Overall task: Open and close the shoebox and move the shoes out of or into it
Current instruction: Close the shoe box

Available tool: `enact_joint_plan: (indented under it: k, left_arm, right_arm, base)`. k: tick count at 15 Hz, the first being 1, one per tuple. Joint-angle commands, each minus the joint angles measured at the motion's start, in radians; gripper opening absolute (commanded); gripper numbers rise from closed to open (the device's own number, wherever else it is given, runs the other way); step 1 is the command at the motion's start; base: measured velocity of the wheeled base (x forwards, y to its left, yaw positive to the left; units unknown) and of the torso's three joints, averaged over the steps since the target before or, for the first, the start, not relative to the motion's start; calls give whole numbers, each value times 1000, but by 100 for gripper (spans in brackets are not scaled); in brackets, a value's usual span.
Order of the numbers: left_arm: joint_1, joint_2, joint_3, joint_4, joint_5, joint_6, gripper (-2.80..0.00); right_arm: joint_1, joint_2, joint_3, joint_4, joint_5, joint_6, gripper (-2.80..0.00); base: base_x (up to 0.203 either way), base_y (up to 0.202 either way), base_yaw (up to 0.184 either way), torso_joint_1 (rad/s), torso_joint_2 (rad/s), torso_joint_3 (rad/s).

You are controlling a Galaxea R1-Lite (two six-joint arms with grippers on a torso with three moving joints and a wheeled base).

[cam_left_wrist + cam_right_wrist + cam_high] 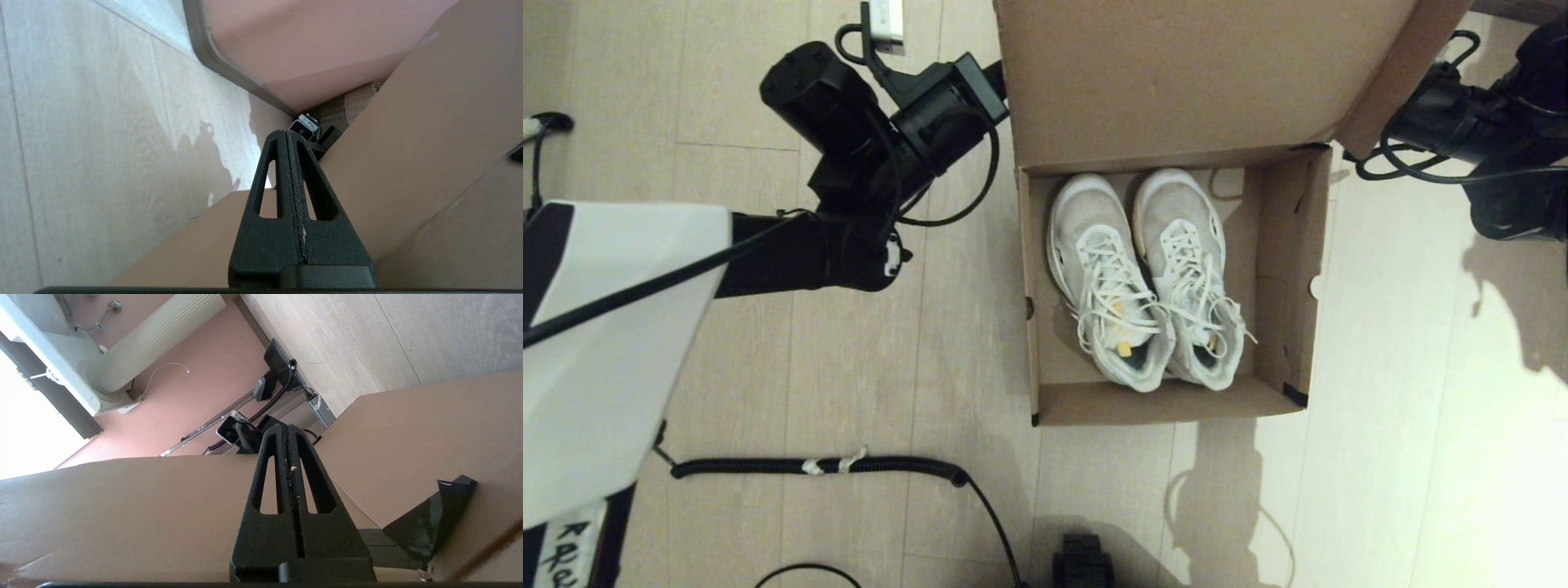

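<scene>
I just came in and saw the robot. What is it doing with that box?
The shoebox sits open on the floor, its lid tipped up. The shoes lie side by side inside. The left gripper and right gripper are both shut, empty, one behind each side of the raised lid.

Shoebox (1282,269): plain brown cardboard, with black tape (1294,395) at a near corner. Shoes (1147,278): white mesh with white laces, off-white soles, a small yellow spot (1125,349) inside. Floor (849,343): pale wood-grain planks. Both arms black; left arm (866,155) with a white casing (596,343) nearer the body. Coiled cable (825,466): black, bound with white ties. Wall (196,388): dull pink.
</scene>
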Motion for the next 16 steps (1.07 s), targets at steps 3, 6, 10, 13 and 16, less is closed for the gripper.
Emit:
enact_joint_plan:
  k: [3, 6, 10, 13, 16]
  left_arm:
    - [-2, -18, 0, -4, -4, -4, -280]
    - [-10, -12, 0, -4, -6, -4, -280]
    - [-28, -13, 1, -10, -1, -4, -280]
    - [-38, -42, 10, -12, 4, -2, -280]
    - [-40, -96, 80, -16, 6, -1, -280]
  right_arm:
    - [-27, -26, 3, -5, 7, 10, -280]
    - [-55, -31, 6, -5, 7, 10, -280]
    - [-56, -44, 7, -5, 8, 14, -280]
    - [-59, -75, 15, -5, 8, 17, -280]
    - [-63, -96, 17, -2, 10, 17, -280]
  base:
    - [0, 0, 0, 0, 0, 0]
    - [0, 0, 0, 0, 0, 0]
    - [0, 0, 0, 0, 0, 0]
    - [0, 0, 0, 0, 0, 0]
    - [0, 0, 0, 0, 0, 0]
